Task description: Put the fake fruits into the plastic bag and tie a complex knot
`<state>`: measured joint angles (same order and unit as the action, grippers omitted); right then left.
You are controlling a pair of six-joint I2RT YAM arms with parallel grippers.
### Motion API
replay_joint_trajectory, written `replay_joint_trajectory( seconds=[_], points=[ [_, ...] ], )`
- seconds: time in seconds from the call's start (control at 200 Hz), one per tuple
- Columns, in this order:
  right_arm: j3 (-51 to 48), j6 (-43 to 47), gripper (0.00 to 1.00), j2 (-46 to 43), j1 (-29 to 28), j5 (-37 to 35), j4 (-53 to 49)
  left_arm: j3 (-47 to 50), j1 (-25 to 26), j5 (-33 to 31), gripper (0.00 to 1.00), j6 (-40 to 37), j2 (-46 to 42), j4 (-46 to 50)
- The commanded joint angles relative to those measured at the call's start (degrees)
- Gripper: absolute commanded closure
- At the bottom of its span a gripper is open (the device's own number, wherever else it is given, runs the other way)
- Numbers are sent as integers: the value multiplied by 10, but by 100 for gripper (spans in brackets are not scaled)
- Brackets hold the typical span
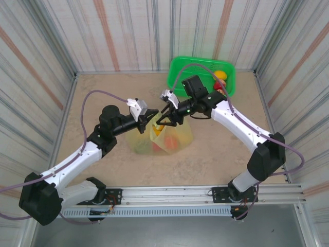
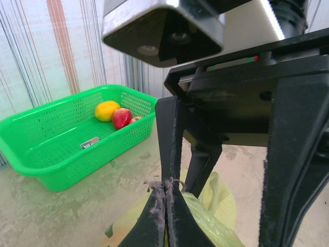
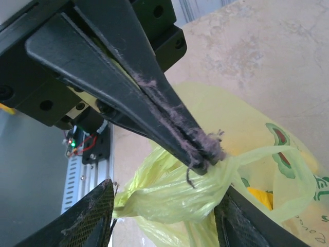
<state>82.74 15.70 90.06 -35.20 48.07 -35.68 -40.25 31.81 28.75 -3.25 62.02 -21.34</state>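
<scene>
Print [image 3: 280,139] on plastic bag [image 3: 169,190] unreadable; left pincer [image 3: 205,154] clamps it, right pincer [image 3: 164,212] gapes astride.

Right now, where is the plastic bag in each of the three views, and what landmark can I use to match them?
Top external: the plastic bag lies near the centre of the table.
Left wrist: the plastic bag is at the bottom edge, right of centre.
Right wrist: the plastic bag is at lower centre and right, bunched.
Landmark: the left gripper, shut on the bag's top, in all three.
</scene>
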Motion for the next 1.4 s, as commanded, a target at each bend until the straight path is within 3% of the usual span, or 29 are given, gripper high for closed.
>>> replay_joint_trajectory(
  seconds=[0.0, 0.346, 0.416, 0.506, 0.571, 0.791, 0.942, 1.042, 1.202, 1.393],
  points=[
    [22, 15, 48, 22, 3, 25, -31, 5, -3, 12, 98, -10, -12, -20],
    [39, 45, 61, 51, -1, 4, -52, 6, -3, 14, 98, -11, -16, -17],
    [37, 46, 60, 49, -1, 4, -47, 5, -3, 16, 98, -12, -16, -17],
    [29, 47, 48, 46, -2, 1, -21, 4, -3, 18, 98, -11, -15, -18],
    [26, 48, 44, 47, -2, -8, -5, 4, -3, 20, 98, -11, -15, -17],
    [34, 64, 46, 68, 0, -46, -5, 5, -3, 20, 98, -13, -19, -16],
    [33, 65, 50, 70, -2, -23, -9, 5, -3, 22, 98, -14, -17, -16],
    [33, 62, 60, 68, -5, 2, -7, 2, -3, 24, 98, -12, -13, -15],
    [29, 67, 98, 53, -2, 6, -6, 1, -5, 22, 98, -14, -11, -11],
    [1, 81, 100, 12, 0, -77, 16, 0, -7, 6, 95, -15, -15, -8]
  ],
)
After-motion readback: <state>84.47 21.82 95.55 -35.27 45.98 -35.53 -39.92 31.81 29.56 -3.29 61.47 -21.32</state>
